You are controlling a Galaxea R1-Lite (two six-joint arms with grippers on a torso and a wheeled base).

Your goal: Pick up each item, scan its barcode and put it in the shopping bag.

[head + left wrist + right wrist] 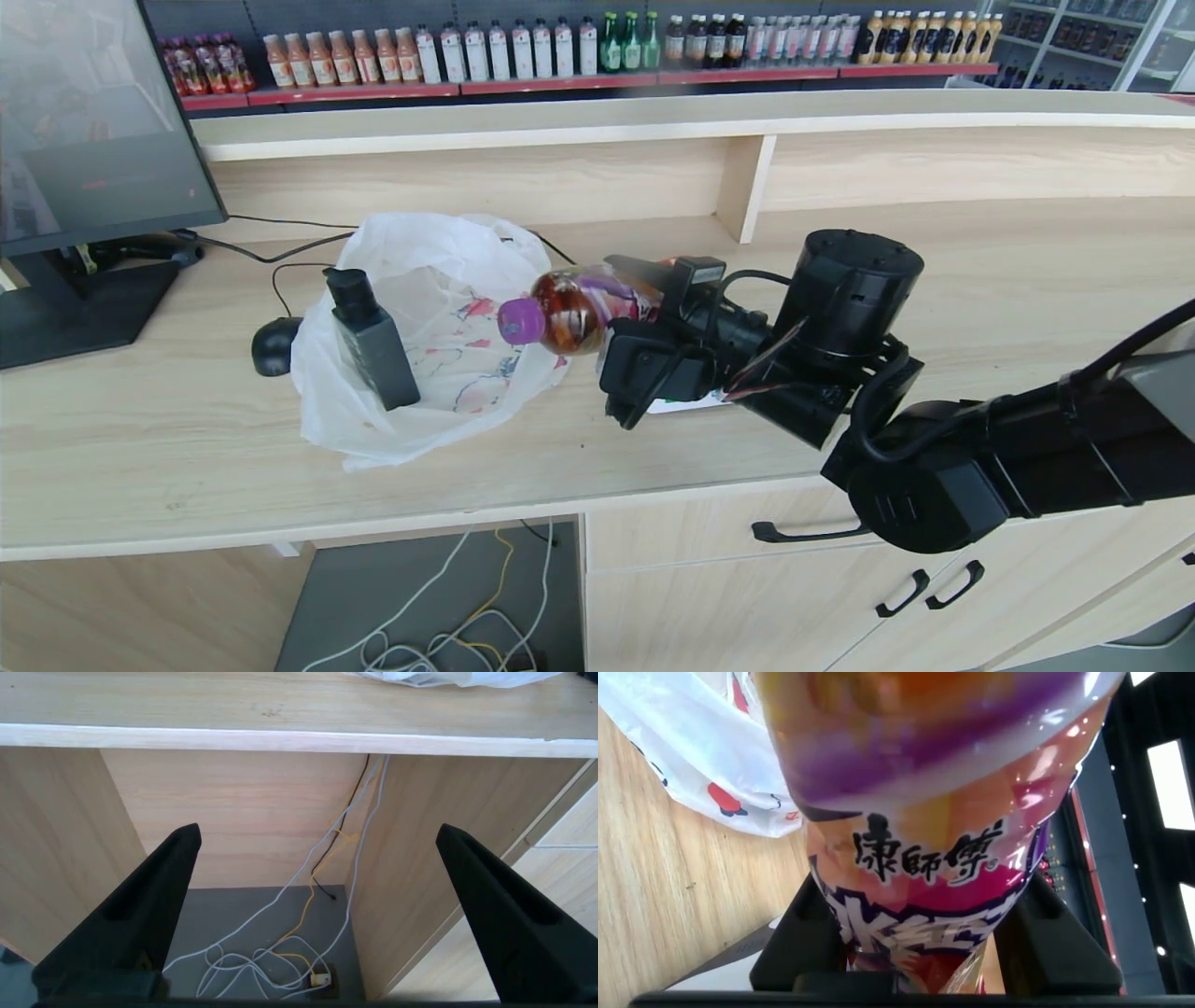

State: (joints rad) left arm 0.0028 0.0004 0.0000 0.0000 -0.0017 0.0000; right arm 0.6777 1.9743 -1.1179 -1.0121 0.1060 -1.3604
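Right gripper (644,322) is clamping purple-capped amber plastic bottle (565,315) beside white plastic shopping bag (347,425); advise lowering cap-first inside.

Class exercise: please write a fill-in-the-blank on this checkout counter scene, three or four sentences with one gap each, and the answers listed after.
1. The right gripper is shut on a bottle whose cap is ____.
2. The black container stands ____ the white shopping bag.
3. The mouse lies on the counter beside the bag, on the robot's ____.
4. The left gripper, held below the counter's edge, has its fingers ____.

Missing words: purple; inside; left; open.
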